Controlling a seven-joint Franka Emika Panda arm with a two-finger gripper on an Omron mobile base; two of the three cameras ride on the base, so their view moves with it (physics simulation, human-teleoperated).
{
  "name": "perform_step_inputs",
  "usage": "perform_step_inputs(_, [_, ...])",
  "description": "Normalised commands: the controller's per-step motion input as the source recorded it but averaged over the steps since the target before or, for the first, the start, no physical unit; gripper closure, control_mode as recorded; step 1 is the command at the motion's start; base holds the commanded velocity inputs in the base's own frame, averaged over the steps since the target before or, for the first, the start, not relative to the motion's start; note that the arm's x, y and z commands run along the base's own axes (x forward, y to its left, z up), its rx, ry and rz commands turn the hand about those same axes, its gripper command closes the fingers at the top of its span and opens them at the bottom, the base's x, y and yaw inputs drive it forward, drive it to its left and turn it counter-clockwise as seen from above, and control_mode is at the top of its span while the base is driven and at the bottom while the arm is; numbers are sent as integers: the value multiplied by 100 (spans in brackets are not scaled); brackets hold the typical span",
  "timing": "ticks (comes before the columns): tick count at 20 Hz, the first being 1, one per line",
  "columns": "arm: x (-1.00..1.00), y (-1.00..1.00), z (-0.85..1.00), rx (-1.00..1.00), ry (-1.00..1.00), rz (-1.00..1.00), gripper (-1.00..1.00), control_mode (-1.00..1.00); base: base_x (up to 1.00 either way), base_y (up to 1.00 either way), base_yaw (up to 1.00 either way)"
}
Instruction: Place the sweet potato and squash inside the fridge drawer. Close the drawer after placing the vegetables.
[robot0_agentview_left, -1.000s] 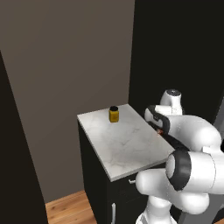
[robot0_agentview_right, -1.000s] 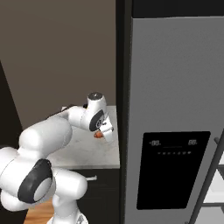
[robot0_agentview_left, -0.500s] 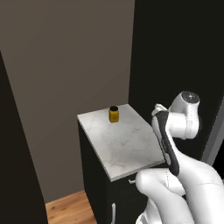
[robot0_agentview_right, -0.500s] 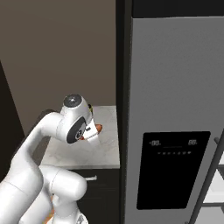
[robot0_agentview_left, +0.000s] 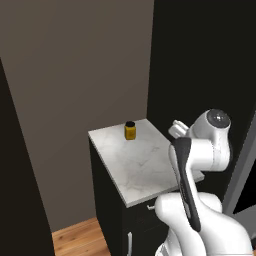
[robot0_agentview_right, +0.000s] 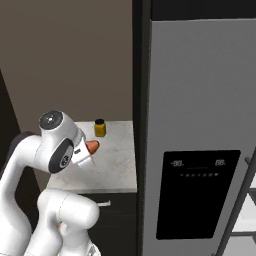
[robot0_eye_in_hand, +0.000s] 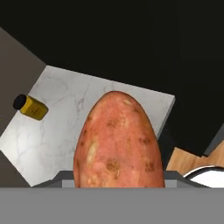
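The fridge (robot0_agentview_right: 200, 125) takes up the whole right side of the right base view, tall grey door with a dark dispenser panel, and from here the door looks open, with white shelves showing at the right edge. Next to it sits the marble-topped table (robot0_agentview_left: 135, 165) on a dark cabinet, with a small yellow jar (robot0_agentview_left: 130, 131) near its back edge.

The arm is lifted above that table, and the end effector (robot0_agentview_right: 89, 150) is pinching the sweet potato (robot0_eye_in_hand: 118, 140), whose orange tip pokes out past the white hand in the right base view. In the hand view the potato is big and close, with the table well below it.

So this looks like the carry step: first veggie grabbed and off the table. Next move probably calls for swinging over toward the fridge and getting at the drawer without dropping it. The squash isn't anywhere obvious here.
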Motion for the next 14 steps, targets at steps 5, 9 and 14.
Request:
perform_step_inputs(5, [0,14,0,-3,3,3,100,-100,0,0,0])
perform_step_inputs(9, [-3,10,-6,-2,0,0,100,-100,0,0,0])
perform_step_inputs(14, [0,0,0,0,0,0,100,100,-85,-14,-10])
